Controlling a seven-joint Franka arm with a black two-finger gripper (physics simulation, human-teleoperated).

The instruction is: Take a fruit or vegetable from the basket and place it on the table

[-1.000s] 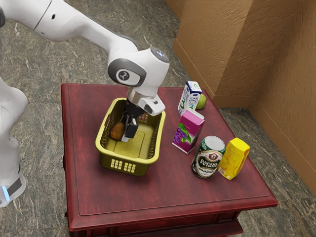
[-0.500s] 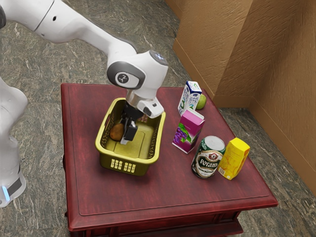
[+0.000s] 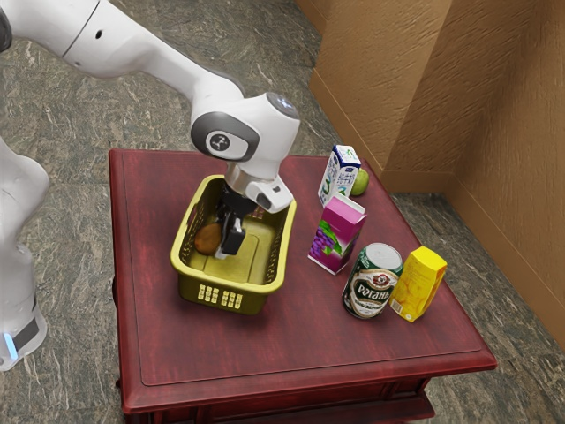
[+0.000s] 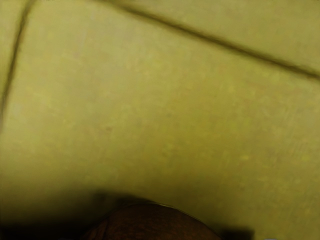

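Observation:
My gripper (image 3: 230, 240) reaches down inside the yellow-green basket (image 3: 187, 274), low over its floor. A brown, rounded fruit or vegetable (image 3: 207, 239) lies against the gripper, on the side toward the exterior view's left, partly hidden by it. In the wrist view, the dark brown top of a round thing (image 4: 155, 222) bulges up at the lower edge, over the basket's yellowish floor (image 4: 160, 120). Whether the gripper holds the brown item is hidden from these angles.
Outside the basket, toward the exterior view's right, stand a purple grape carton (image 3: 337, 234), a green can (image 3: 372, 281), a yellow carton (image 3: 418, 284) and a white-blue carton (image 3: 338, 177), with a green fruit (image 3: 359, 182) behind it. The basket's walls surround my gripper on the red table (image 3: 265, 353).
My gripper has shifted slightly lower in the exterior view and a little toward its left. The brown item has moved slightly the same way.

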